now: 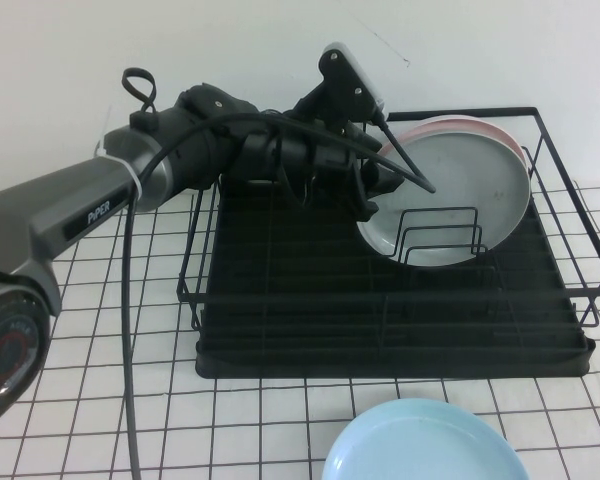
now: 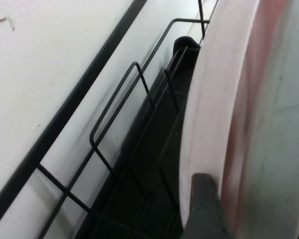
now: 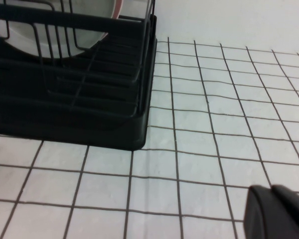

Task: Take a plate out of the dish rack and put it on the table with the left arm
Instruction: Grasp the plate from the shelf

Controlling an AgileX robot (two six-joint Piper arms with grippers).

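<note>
One table (image 1: pixel 280 420), one dish rack (image 1: pixel 280 300), one left arm (image 1: pixel 100 205) reaching in over it. Three plates: grey plate (image 1: pixel 460 180) on edge at the rack's far right, pink plate (image 1: pixel 480 124) close behind, blue plate (image 1: pixel 420 450) flat in front. Left gripper (image 1: pixel 372 195) spread wide at the grey plate's left edge, not yet squeezing by the look; right gripper (image 3: pixel 276 211) low over the table by a rack corner, much farther off.
</note>
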